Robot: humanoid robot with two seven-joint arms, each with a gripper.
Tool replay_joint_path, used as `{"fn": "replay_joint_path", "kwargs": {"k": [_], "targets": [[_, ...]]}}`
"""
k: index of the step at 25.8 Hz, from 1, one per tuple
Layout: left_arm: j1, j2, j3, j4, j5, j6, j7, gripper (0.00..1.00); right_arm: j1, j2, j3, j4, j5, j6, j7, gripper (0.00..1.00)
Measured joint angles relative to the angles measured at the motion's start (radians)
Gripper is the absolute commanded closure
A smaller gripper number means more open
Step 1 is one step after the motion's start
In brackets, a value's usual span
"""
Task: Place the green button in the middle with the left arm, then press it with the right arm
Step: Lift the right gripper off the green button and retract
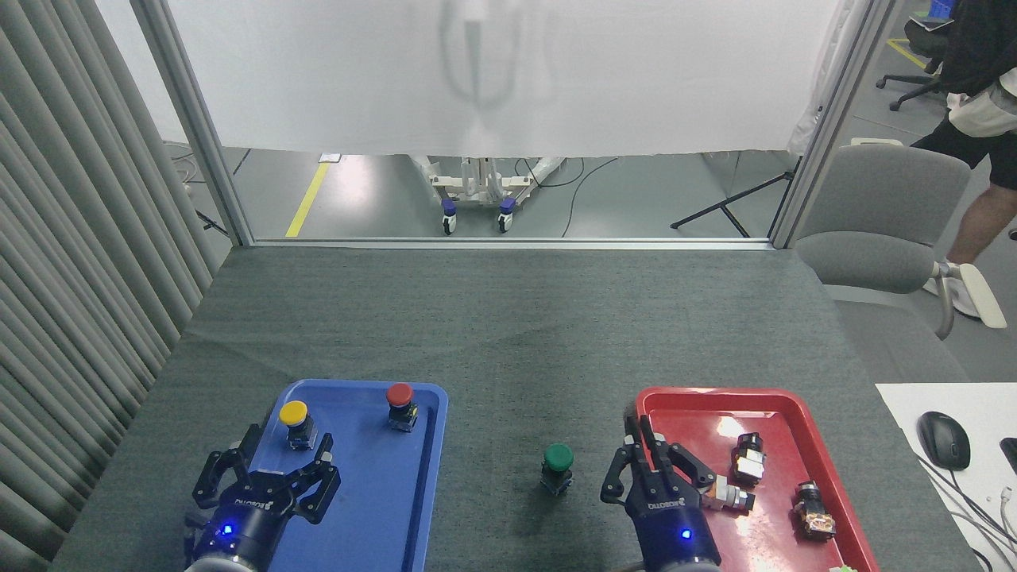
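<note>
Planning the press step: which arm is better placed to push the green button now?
Right. The right gripper hangs just beside the green button, which stands free on the cloth. The left gripper is farther off, over the blue tray.

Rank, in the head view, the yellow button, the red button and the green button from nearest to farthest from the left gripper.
From the left gripper:
1. Yellow button, just beyond the fingers, in the blue tray.
2. Red button, farther right in the same tray.
3. Green button, on the grey cloth outside the tray, to the right.
</note>
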Motion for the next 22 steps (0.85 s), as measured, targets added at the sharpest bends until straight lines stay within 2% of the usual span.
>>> {"fn": "replay_joint_path", "kwargs": {"k": [7, 22], "targets": [[0.001, -0.002, 0.0, -0.001, 0.0, 0.0, 0.0, 0.0, 0.1, -0.05, -0.089, -0.11, -0.001, 0.002, 0.005, 0.0], [0.009, -0.007, 0.003, 0.0, 0.016, 0.002, 0.004, 0.0, 0.156, -0.053, -0.134, -0.139, -0.013, 0.014, 0.007, 0.0]]}}
